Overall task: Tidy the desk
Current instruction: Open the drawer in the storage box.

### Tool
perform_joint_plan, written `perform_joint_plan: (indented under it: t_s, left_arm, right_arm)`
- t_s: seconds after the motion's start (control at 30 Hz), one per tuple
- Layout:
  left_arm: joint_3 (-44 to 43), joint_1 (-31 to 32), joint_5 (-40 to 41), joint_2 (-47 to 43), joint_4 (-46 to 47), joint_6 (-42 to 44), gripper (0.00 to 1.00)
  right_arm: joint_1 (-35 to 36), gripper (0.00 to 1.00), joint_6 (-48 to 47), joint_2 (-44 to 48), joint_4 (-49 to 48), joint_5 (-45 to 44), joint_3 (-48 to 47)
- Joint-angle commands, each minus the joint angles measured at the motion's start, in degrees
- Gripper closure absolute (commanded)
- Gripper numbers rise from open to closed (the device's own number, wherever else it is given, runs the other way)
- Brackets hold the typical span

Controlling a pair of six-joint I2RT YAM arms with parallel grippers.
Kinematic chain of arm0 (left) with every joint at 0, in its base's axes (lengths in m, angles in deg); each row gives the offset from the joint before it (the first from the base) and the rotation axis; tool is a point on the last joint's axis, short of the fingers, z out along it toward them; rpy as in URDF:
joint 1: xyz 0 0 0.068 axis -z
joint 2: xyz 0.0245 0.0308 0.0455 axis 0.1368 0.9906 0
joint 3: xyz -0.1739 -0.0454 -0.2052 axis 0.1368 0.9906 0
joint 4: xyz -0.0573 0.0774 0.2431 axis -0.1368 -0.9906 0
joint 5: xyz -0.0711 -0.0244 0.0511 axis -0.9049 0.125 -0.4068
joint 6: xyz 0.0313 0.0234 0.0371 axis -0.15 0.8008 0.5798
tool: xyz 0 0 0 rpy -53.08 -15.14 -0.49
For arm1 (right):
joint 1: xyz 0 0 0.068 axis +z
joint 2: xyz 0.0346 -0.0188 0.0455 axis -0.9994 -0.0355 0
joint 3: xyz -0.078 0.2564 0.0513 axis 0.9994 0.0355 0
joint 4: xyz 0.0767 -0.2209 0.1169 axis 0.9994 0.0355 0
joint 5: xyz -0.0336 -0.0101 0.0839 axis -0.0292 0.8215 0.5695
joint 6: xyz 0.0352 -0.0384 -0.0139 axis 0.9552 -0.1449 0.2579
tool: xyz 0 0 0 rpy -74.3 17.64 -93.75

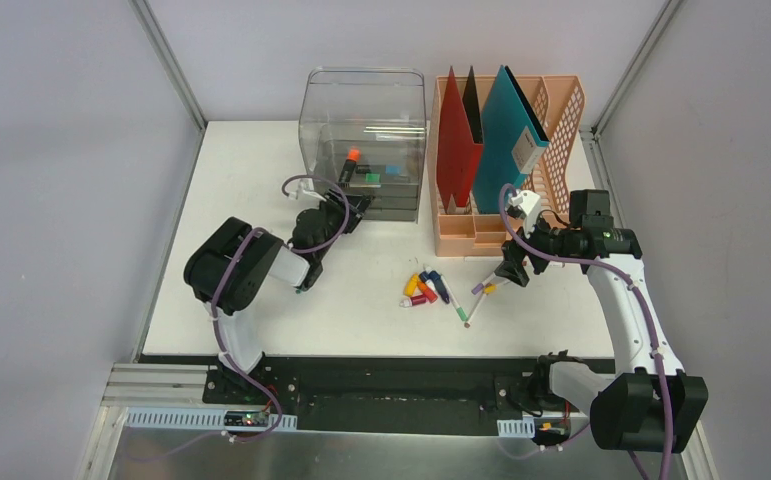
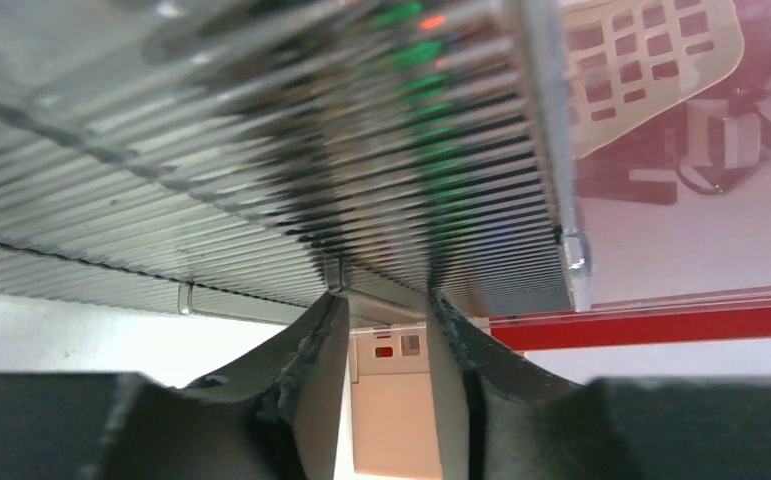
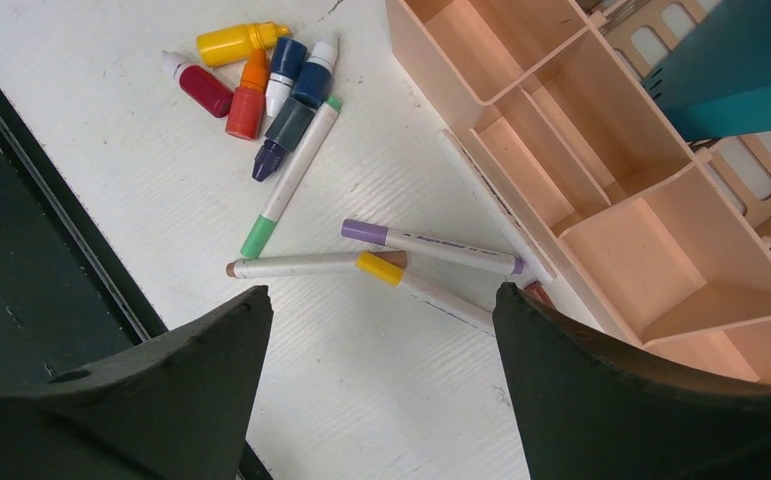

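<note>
The white desk (image 1: 251,170) carries a clear plastic drawer box (image 1: 366,110) at the back and a peach file rack (image 1: 481,235) to its right. My left gripper (image 1: 358,209) is at the box's lower front. In the left wrist view the gripper (image 2: 386,297) is closing on the clear handle lip of a ribbed drawer (image 2: 261,170). My right gripper (image 1: 514,272) is open and empty, hovering over the desk. Several markers (image 3: 431,246) lie just beyond its fingertips (image 3: 251,305), beside the rack (image 3: 601,240). Small ink bottles (image 3: 251,85) lie farther off.
The rack holds a red folder (image 1: 456,140) and a teal folder (image 1: 506,130). A black marker with an orange cap (image 1: 348,166) and small green and blue items lie inside the drawer box. The markers (image 1: 481,295) and bottles (image 1: 423,290) lie near the desk's front edge.
</note>
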Motion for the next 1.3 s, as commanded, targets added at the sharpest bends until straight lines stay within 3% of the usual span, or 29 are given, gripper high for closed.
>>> perform_joint_plan:
  t_s: [0.0, 0.2, 0.83, 0.93, 1.03, 1.27]
  left_arm:
    - [-2.5, -0.9, -0.8, 2.0, 4.3, -0.6, 0.72]
    - [-1.8, -1.0, -0.4, 2.0, 4.8, 0.2, 1.0]
    - [11.5, 0.3, -8.1, -9.7, 3.8, 3.6, 1.0]
    - [11.7, 0.3, -9.9, -10.9, 3.3, 4.6, 0.91]
    - [12.0, 0.3, -11.9, -13.1, 0.6, 6.7, 0.71]
    - [12.5, 0.3, -15.0, -26.5, -16.1, 18.9, 0.48]
  right_arm:
    - [0.4, 0.16, -1.3, 0.6, -0.6, -0.1, -0.2]
    - [0.3, 0.16, -1.4, 0.6, -0.5, 0.2, -0.2]
    - [0.4, 0.16, -1.3, 0.4, -0.5, 1.3, -0.2]
    - [0.3, 0.16, -1.4, 0.4, -0.5, 1.2, -0.2]
    - [0.3, 0.16, -1.3, 0.5, -0.6, 1.2, -0.2]
    - [0.3, 0.16, -1.3, 0.2, -0.5, 1.5, -0.1]
